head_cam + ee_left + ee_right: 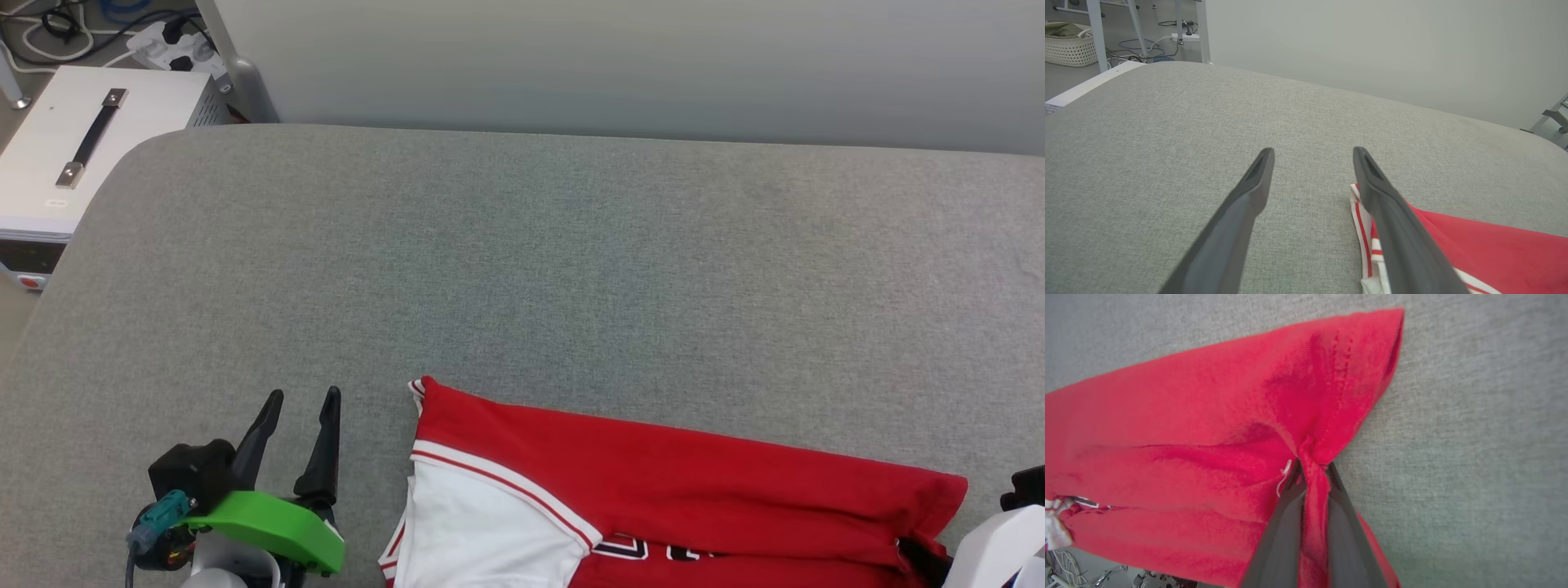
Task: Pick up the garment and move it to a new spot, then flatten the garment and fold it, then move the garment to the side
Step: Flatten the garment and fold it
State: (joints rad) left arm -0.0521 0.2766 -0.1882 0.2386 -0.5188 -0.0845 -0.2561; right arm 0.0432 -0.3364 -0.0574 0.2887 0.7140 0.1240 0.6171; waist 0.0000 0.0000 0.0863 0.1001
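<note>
Cloth is pinched in my right jaws: in the right wrist view their 2 dark fingers (1278,539) press together on a gathered ridge of the garment (1188,428), close to its pointed red corner, and the fabric puckers where they bite. In the head view that corner lies at the lower right, next to my pale right forearm (996,543).

The garment lies on the grey counter (522,269), along its near edge and right of the middle, as a long red band running from a striped trim corner on the left to the gripped corner on the right. A white sleeve (482,531) with red-and-white trim is at its left end, and a strip of black-and-white print (645,549) peeks out below the band; I cannot read it.

My left jaws are spread wide with nothing between them. Their 2 fingers (325,445) rise from a bright green bracket (269,527) at the lower left of the head view, just beside the sleeve's edge but apart from it. The tips do not touch the counter.

Past the counter's rounded far left corner stand a white case (49,163) with a black handle and a white power strip (155,45).
</note>
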